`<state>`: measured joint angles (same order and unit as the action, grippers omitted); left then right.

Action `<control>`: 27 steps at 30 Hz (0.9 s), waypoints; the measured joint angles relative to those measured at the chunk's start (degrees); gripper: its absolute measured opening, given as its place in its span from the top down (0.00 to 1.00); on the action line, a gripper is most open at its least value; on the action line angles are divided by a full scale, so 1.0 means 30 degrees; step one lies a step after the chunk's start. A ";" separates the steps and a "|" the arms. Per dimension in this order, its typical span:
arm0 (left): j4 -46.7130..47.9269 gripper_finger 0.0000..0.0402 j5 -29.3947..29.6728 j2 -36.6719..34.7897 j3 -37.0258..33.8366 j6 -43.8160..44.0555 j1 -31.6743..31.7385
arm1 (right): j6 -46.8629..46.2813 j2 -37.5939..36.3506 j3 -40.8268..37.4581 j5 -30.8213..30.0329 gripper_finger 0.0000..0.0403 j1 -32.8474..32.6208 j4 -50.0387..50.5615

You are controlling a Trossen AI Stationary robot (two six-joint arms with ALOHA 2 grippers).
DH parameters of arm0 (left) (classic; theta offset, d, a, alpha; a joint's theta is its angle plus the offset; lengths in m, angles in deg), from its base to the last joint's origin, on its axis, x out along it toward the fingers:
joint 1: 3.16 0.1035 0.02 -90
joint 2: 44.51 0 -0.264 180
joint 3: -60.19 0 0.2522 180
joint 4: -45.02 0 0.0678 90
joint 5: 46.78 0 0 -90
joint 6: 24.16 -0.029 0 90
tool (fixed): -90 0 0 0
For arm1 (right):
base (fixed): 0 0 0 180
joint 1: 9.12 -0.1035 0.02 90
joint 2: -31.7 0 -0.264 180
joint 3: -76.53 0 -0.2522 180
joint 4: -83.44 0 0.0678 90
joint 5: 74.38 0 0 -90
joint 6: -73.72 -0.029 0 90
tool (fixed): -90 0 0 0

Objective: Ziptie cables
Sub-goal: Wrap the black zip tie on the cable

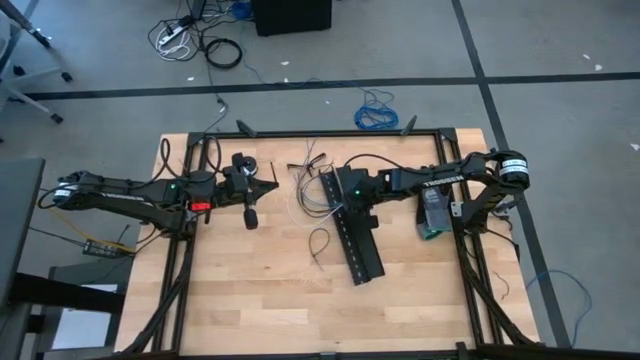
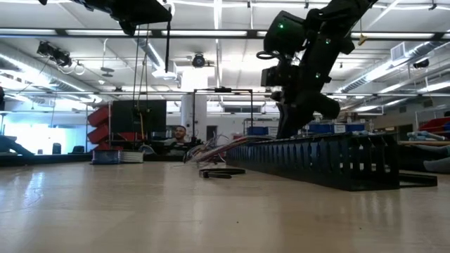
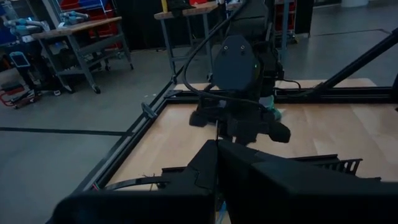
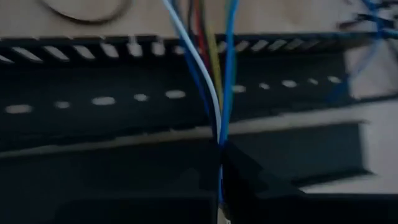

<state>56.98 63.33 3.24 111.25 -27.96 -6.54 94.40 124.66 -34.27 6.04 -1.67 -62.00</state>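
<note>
cables [image 4: 214,93] apparently in right gripper [image 4: 221,152]

Perforated strips [image 1: 355,230] beside bare tabletop [image 1: 250,290]

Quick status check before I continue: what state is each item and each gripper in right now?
right gripper: shut on the cables, low over the perforated strips.
cables: pinched together at the fingertips, fanning out beyond.
perforated strips: lying flat on the table, under the right gripper.
small dark loop: loose on the table, untouched.
left gripper: shut on a thin dark zip tie, raised clear of the table.
</note>
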 joint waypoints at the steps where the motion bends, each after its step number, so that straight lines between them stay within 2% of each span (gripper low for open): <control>1: -0.0021 1.00 0.0007 0.0000 0.0000 0.0001 0.0000 | 0.0006 -0.0231 0.0000 -0.0337 0.99 -0.0049 0.0004; 5: -0.0017 1.00 0.0125 -0.0102 0.0030 0.0084 0.0000 | -0.0177 -0.1795 0.0000 -0.0665 1.00 -0.0067 -0.0014; 11: 0.0050 1.00 0.0482 -0.0253 0.0506 0.0110 0.0000 | -0.1738 -0.5668 0.0000 -0.2732 1.00 0.0175 -0.0049; 15: 0.0130 1.00 0.0477 -0.0432 0.0561 0.0110 0.0000 | -0.4862 -0.7982 0.0000 -0.2918 1.00 0.0968 -0.0013; 20: 0.0240 1.00 0.0474 -0.0437 0.0561 0.0103 0.0000 | -0.9110 -0.9141 0.0000 -0.2931 1.00 0.1825 0.0863; 23: 0.0396 1.00 0.0466 -0.0437 0.0568 0.0111 0.0000 | -1.3135 -0.9238 -0.0076 -0.2240 1.00 0.2379 0.2238; 27: 0.0885 1.00 0.0444 -0.0527 0.0566 0.0329 -0.0053 | -1.6676 -0.9388 -0.1917 0.0631 1.00 0.3405 0.2533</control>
<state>59.64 64.67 1.66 112.95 -26.97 -6.70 44.37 96.50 -40.02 7.94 8.54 -54.40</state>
